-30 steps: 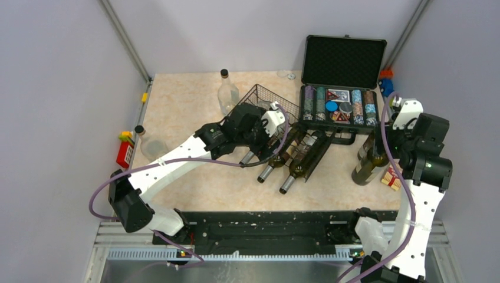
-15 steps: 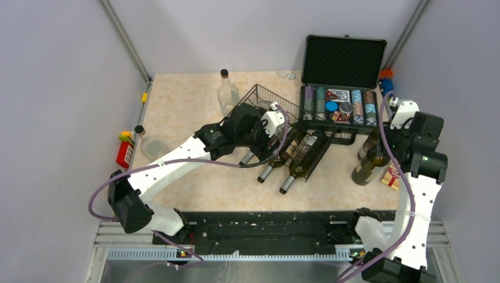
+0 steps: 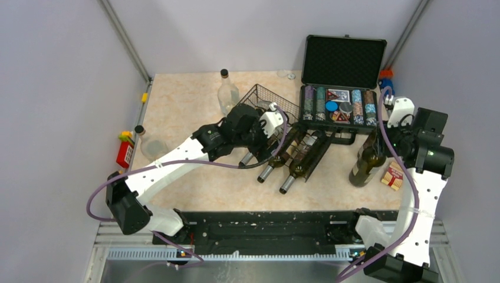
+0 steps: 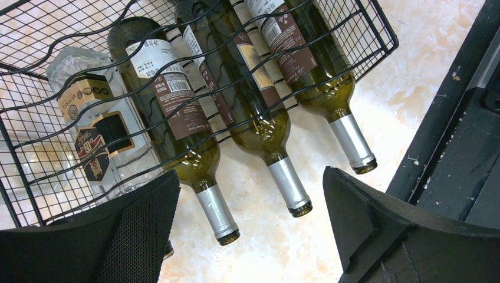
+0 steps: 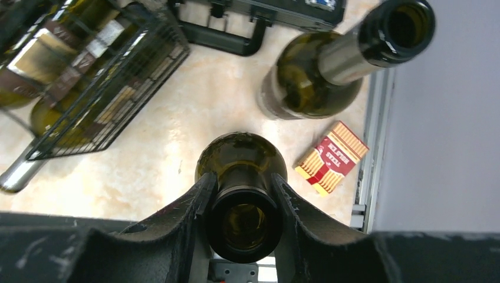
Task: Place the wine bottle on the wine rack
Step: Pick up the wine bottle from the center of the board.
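A dark green wine bottle (image 5: 240,150) stands upright on the table at the right, also seen from above (image 3: 361,168). My right gripper (image 5: 243,200) is shut on its neck just under the open mouth, one finger (image 5: 197,203) on each side. The black wire wine rack (image 3: 277,124) lies mid-table with three green bottles (image 4: 259,118) in its cradles, necks sticking out toward me, and a clear labelled bottle (image 4: 94,135) beside them. My left gripper (image 4: 250,194) hovers open over those necks, holding nothing.
A second upright green bottle (image 5: 312,82) stands just beyond the held one. A red matchbox (image 5: 330,156) lies by the right table edge. An open black case of poker chips (image 3: 339,106) sits behind the rack. Clear bottles stand at the back (image 3: 227,94) and left (image 3: 150,144).
My right gripper has closed on the wine bottle's neck, and the right arm and bottle have shifted slightly. The left arm has hardly moved.
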Controlling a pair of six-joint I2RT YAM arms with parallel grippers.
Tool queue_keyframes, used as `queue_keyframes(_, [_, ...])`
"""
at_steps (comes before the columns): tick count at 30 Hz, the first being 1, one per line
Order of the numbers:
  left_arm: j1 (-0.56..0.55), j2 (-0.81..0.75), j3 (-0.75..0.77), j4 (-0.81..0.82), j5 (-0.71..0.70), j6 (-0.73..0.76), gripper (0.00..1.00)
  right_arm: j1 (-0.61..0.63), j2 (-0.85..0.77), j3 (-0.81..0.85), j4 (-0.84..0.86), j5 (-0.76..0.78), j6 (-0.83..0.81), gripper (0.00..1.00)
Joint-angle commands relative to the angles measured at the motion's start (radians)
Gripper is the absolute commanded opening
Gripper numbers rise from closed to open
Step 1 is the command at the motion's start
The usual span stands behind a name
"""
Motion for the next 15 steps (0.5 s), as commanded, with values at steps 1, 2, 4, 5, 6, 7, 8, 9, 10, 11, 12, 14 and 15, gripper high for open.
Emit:
queue_keyframes(1, [0.003, -0.038, 0.040, -0.020, -0.013, 0.038, 0.95, -0.007, -0.014, 0.151, -0.053, -0.183, -0.119, 0.00])
queue_keyframes(2, [0.003, -0.038, 0.049, -0.031, -0.010, 0.044, 0.95, -0.006, -0.012, 0.170, -0.077, -0.215, -0.140, 0.00])
queue_keyframes(4, [0.004, -0.036, 0.065, -0.049, 0.000, 0.053, 0.95, -0.007, -0.008, 0.203, -0.120, -0.282, -0.196, 0.00])
queue_keyframes(5, [0.005, -0.034, 0.075, -0.059, 0.006, 0.058, 0.95, -0.007, -0.005, 0.220, -0.140, -0.317, -0.217, 0.00])
queue_keyframes(6, [0.007, -0.033, 0.082, -0.071, 0.015, 0.061, 0.96, -0.007, -0.002, 0.235, -0.159, -0.355, -0.238, 0.00])
queue_keyframes(7, [0.011, -0.031, 0.090, -0.080, 0.032, 0.065, 0.96, -0.007, 0.001, 0.248, -0.176, -0.388, -0.258, 0.00])
queue_keyframes(8, [0.017, -0.028, 0.098, -0.088, 0.049, 0.067, 0.97, -0.007, 0.006, 0.266, -0.188, -0.421, -0.273, 0.00])
queue_keyframes(9, [0.026, -0.026, 0.110, -0.096, 0.064, 0.069, 0.97, -0.007, 0.012, 0.278, -0.201, -0.452, -0.288, 0.00])
queue_keyframes(10, [0.035, -0.021, 0.123, -0.107, 0.081, 0.071, 0.97, -0.005, 0.020, 0.289, -0.214, -0.476, -0.301, 0.00])
queue_keyframes(11, [0.045, -0.017, 0.136, -0.118, 0.099, 0.073, 0.98, -0.006, 0.030, 0.302, -0.228, -0.501, -0.310, 0.00])
queue_keyframes(12, [0.057, -0.011, 0.149, -0.129, 0.112, 0.075, 0.98, -0.003, 0.044, 0.318, -0.246, -0.517, -0.320, 0.00])
queue_keyframes(14, [0.080, 0.002, 0.177, -0.150, 0.133, 0.084, 0.99, 0.008, 0.054, 0.341, -0.283, -0.542, -0.350, 0.00])
queue_keyframes(15, [0.090, 0.008, 0.189, -0.160, 0.143, 0.093, 0.99, 0.016, 0.054, 0.345, -0.293, -0.551, -0.360, 0.00])
